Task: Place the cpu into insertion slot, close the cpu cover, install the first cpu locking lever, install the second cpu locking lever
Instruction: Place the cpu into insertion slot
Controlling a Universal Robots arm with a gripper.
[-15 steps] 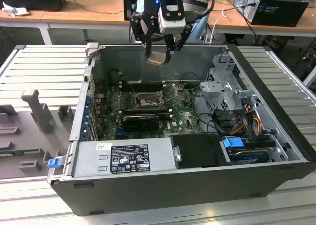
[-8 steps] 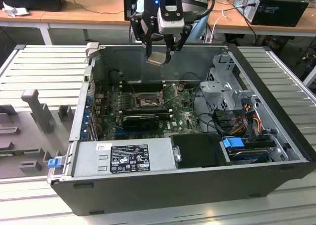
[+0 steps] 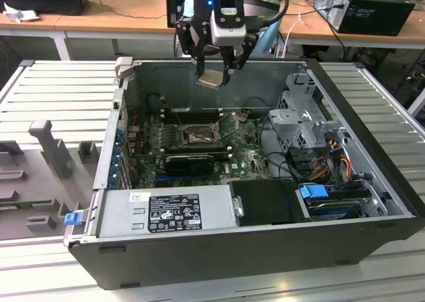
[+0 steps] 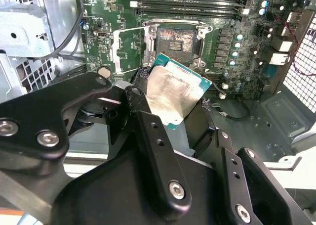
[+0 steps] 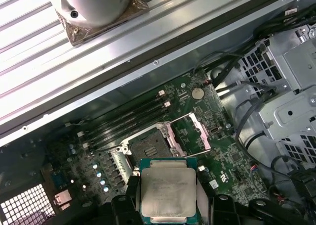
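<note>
The cpu [image 3: 211, 79] is gripped in the closed jaws of the gripper [image 3: 214, 74] above the case [image 3: 252, 249], while the insertion slot [image 3: 198, 137] is seen empty and the cpu cover [image 5: 192, 132] open, so no step is judged done.

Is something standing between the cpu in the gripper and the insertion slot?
Nothing visible does. The gripper holds the cpu above the open case; the insertion slot lies bare below, and the cpu cover is swung open to its side.
</note>
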